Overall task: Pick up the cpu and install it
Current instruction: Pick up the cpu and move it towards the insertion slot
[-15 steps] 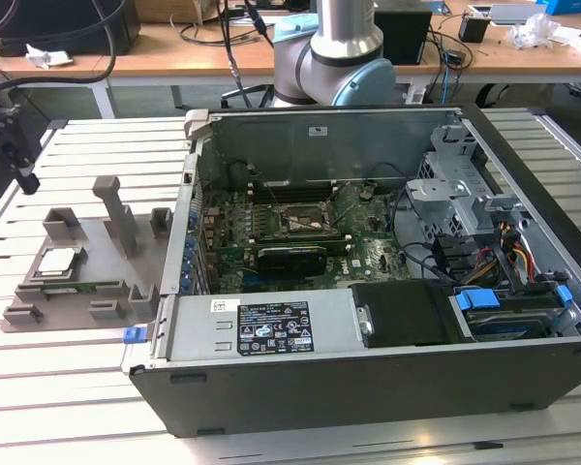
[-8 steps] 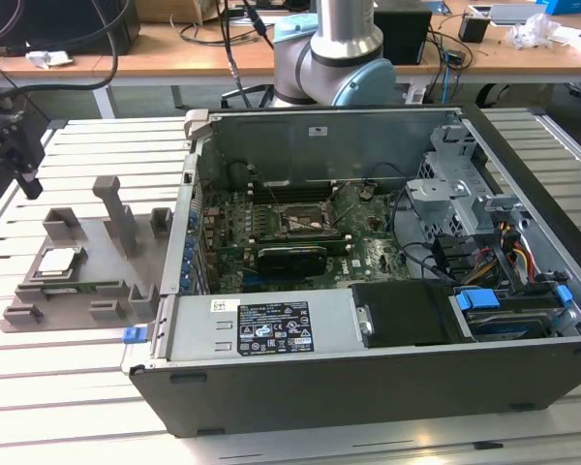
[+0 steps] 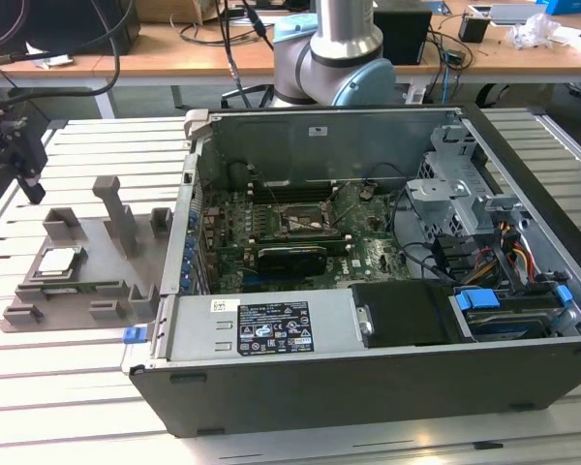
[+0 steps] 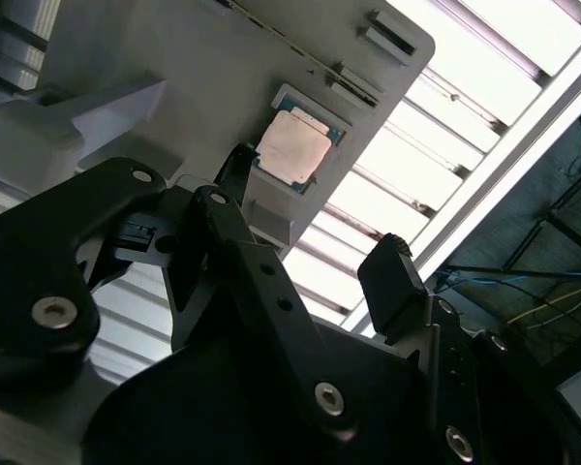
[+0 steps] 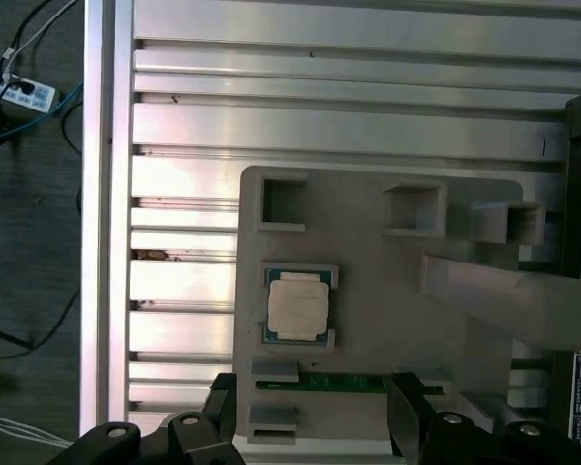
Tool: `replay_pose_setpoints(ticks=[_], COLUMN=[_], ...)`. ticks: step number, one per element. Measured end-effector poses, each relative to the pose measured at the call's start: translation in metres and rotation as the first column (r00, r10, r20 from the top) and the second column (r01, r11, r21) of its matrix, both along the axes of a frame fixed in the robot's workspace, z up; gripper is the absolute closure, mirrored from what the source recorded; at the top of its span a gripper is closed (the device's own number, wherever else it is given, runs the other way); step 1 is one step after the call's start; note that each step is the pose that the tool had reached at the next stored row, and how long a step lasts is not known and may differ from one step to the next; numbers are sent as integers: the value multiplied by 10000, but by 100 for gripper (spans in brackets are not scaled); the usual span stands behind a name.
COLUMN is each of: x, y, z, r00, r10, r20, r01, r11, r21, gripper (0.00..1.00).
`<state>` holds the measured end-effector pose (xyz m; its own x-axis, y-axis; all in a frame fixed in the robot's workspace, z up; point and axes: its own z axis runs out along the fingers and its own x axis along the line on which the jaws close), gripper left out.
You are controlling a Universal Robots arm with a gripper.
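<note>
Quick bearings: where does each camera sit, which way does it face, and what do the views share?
Exterior view: off the arm, looking down over the ribbed aluminium table into the open dark computer case; the silver-blue arm base and the black gripper, at the exterior view's left, show.
First wrist view: on the wrist, facing straight down on the grey plastic tray holding the small silver square cpu; the gripper shows, jaws apart.
Second wrist view: also wrist-mounted, slanting past the gripper toward the tray.
Shared: all three show the cpu in the tray.

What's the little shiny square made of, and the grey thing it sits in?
The cpu looks like metal on top: pale, shiny, with a thin green rim, probably circuit board. The grey tray looks like matte plastic: dull grey, no shine.
</note>
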<state>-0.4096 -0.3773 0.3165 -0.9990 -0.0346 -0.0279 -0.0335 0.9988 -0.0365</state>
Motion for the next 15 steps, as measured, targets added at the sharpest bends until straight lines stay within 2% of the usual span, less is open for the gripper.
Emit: replay_pose_setpoints(ticks=[15], x=[0], y=[0], z=[-138], r00=[10000], r10=[0], r20=[0], r01=[0], r11=[10000], r21=[0], gripper=[28])
